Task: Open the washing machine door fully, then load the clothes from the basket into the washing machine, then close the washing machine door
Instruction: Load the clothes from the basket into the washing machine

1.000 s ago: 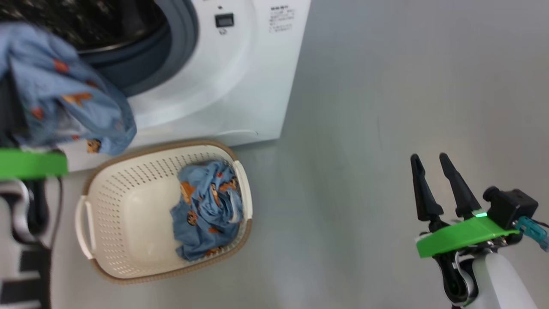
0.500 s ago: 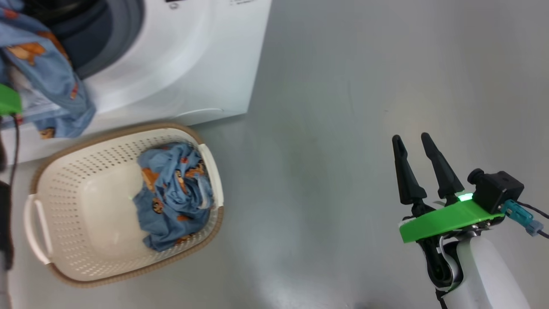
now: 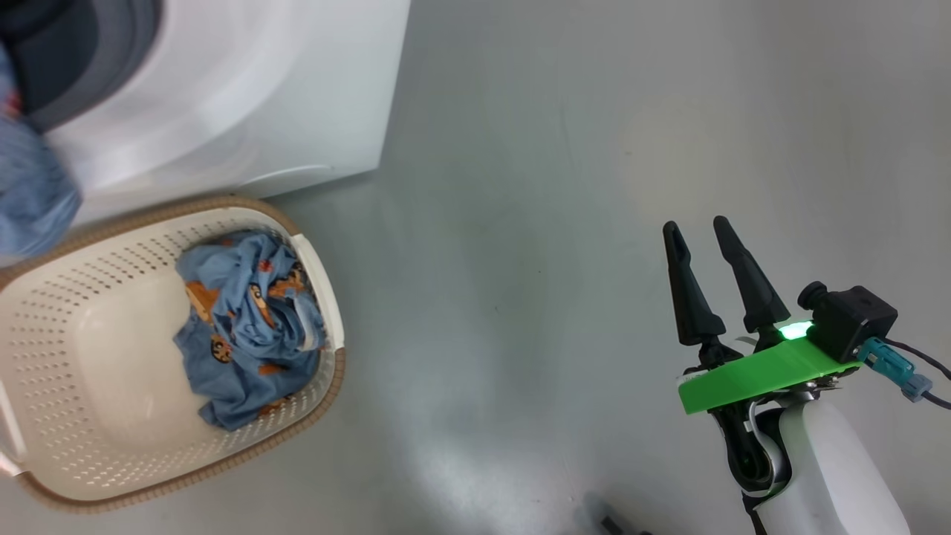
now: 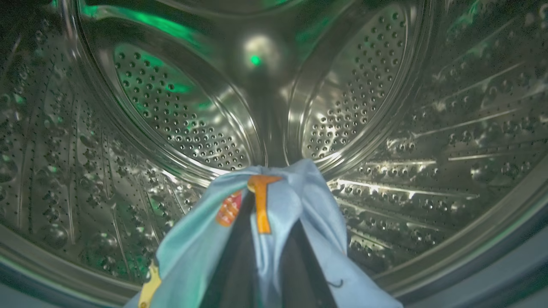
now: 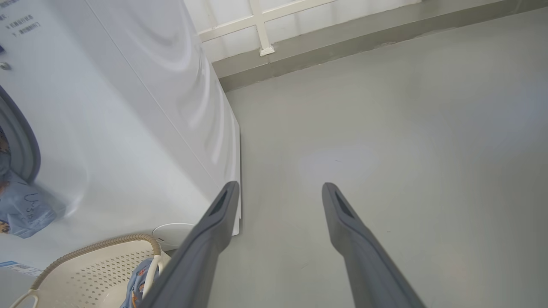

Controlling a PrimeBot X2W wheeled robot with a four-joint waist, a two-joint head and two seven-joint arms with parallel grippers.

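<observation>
The left hand [image 4: 269, 201] pinches shut on a light blue garment [image 4: 319, 205] draped over it, the washing machine's drum [image 4: 180, 115] gaping just ahead for the drop, while the right hand [image 3: 706, 245] idles wide and empty, the basket [image 3: 44, 349] and its other garment [image 3: 245, 327] well to its left.
</observation>
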